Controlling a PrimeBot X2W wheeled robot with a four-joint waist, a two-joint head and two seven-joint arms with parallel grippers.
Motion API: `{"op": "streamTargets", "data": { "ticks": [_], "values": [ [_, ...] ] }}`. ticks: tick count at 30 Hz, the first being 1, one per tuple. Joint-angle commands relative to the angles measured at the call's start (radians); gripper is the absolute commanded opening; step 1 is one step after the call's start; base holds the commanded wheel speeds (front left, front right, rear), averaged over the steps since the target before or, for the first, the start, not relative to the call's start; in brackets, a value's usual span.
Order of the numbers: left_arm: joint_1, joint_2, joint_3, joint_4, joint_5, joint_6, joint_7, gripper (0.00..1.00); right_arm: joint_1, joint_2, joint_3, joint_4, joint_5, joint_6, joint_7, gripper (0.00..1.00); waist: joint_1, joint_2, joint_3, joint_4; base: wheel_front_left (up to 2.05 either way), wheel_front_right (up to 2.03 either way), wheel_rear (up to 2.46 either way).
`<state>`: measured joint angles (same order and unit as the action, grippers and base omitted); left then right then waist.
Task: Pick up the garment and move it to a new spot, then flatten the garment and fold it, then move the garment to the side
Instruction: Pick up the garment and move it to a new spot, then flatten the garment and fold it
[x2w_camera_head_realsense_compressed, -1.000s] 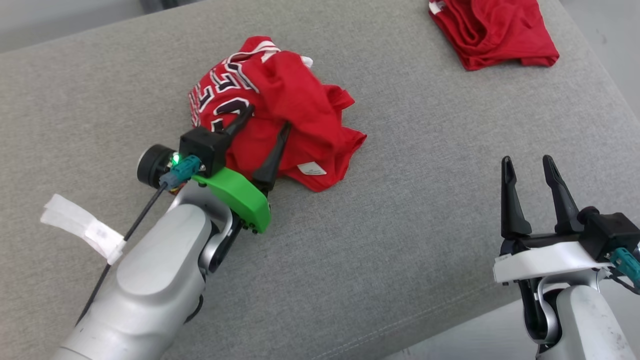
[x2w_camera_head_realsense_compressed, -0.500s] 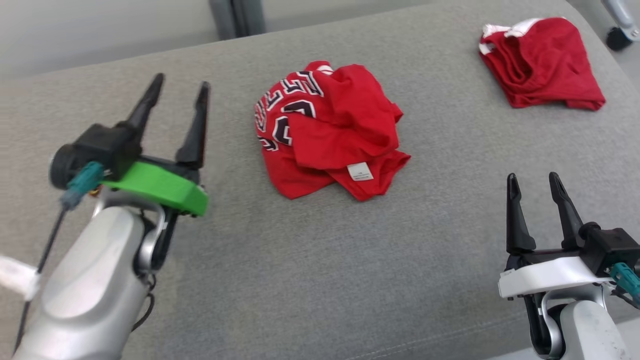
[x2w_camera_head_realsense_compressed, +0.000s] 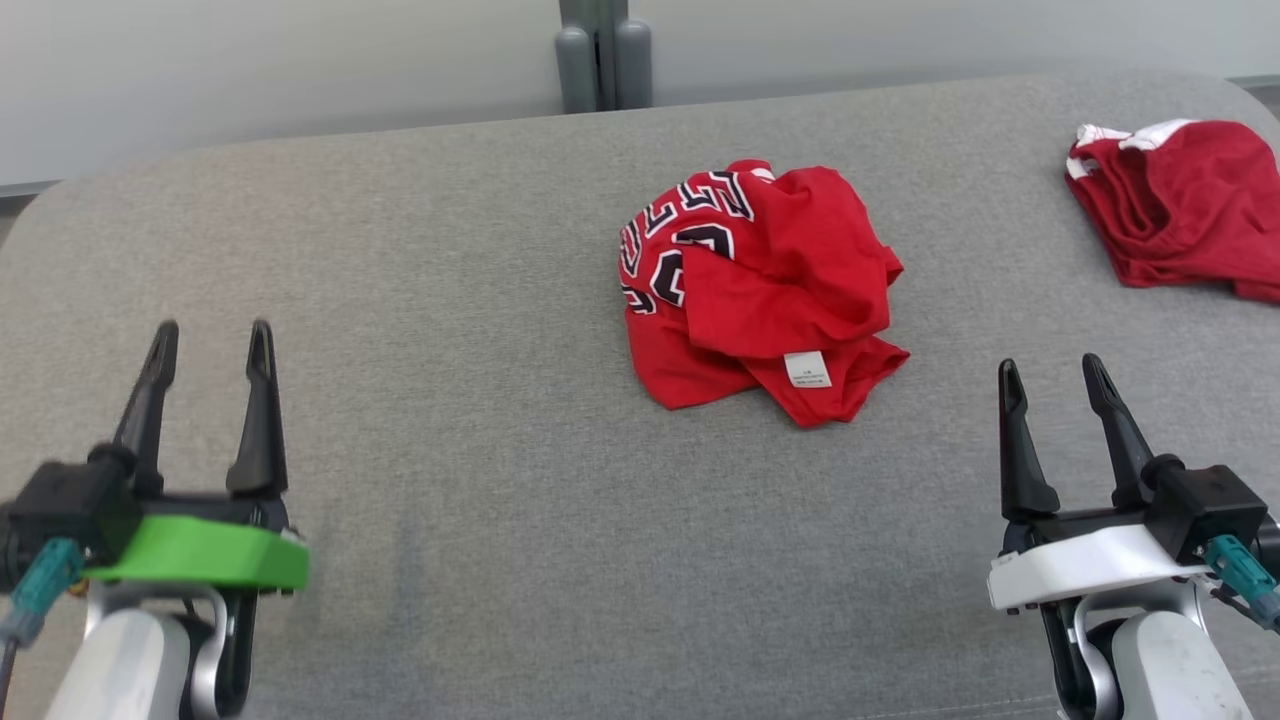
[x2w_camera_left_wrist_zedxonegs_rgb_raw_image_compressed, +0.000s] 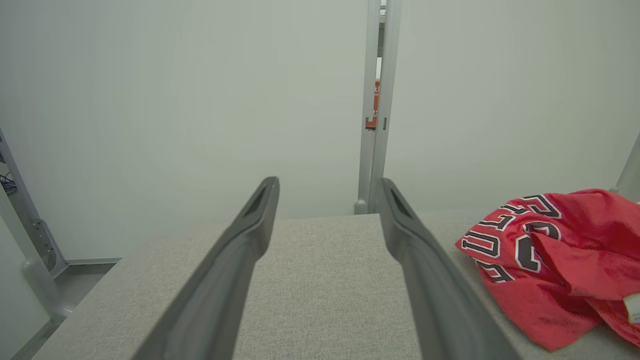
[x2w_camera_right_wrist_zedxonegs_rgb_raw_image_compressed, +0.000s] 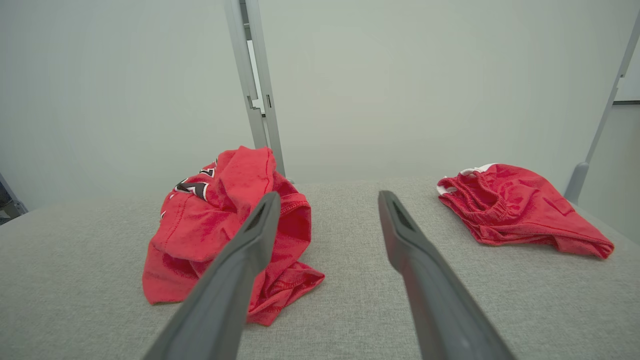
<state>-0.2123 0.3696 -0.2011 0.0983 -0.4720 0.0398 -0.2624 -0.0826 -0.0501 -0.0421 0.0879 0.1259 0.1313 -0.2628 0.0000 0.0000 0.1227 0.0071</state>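
L jaws & R jaws spread, empty, well apart either side of crumpled red garment (x2w_camera_head_realsense_compressed: 765, 290) on grey counter (x2w_camera_head_realsense_compressed: 500, 450)

Garment (x2w_camera_head_realsense_compressed: 770, 300), crumpled: the dark-and-white lettering runs under a fold, so only part shows and it does not read as a word. The print on the white label (x2w_camera_head_realsense_compressed: 807, 369) is too small to read. In the left wrist view the right edge cuts off the garment and its label. In the right wrist view one finger (x2w_camera_right_wrist_zedxonegs_rgb_raw_image_compressed: 237, 270) of the right gripper (x2w_camera_head_realsense_compressed: 1050, 368) hides a strip of the garment.

Second red garment (x2w_camera_head_realsense_compressed: 1180, 200): cut off by the head view's right edge.

Left gripper (x2w_camera_head_realsense_compressed: 214, 340): slightly blurred. The bottom edge cuts off both forearms.

Grey post (x2w_camera_head_realsense_compressed: 603, 50) behind the table (x2w_camera_head_realsense_compressed: 450, 300): top cut off. Orange patch (x2w_camera_left_wrist_zedxonegs_rgb_raw_image_compressed: 376, 102) in the post's gap: cannot tell what it is.
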Motion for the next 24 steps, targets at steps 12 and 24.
{"op": "streamTargets", "data": {
  "ticks": [12, 24],
  "values": [
    [0.187, -0.101, 0.165, -0.005, 0.091, -0.086, -0.003, 1.00, 0.041, -0.012, 0.009, 0.014, 0.007, -0.001, -0.002, 1.00, 0.0000, 0.0000, -0.047, 0.055, 0.00, 0.00, 0.00],
    [0.208, -0.171, 0.214, 0.037, 0.155, -0.137, -0.003, 1.00, 0.055, -0.014, 0.017, 0.024, 0.015, -0.001, -0.002, 1.00, 0.0000, 0.0000, -0.053, 0.057, 0.00, 0.00, 0.00]
  ]
}}
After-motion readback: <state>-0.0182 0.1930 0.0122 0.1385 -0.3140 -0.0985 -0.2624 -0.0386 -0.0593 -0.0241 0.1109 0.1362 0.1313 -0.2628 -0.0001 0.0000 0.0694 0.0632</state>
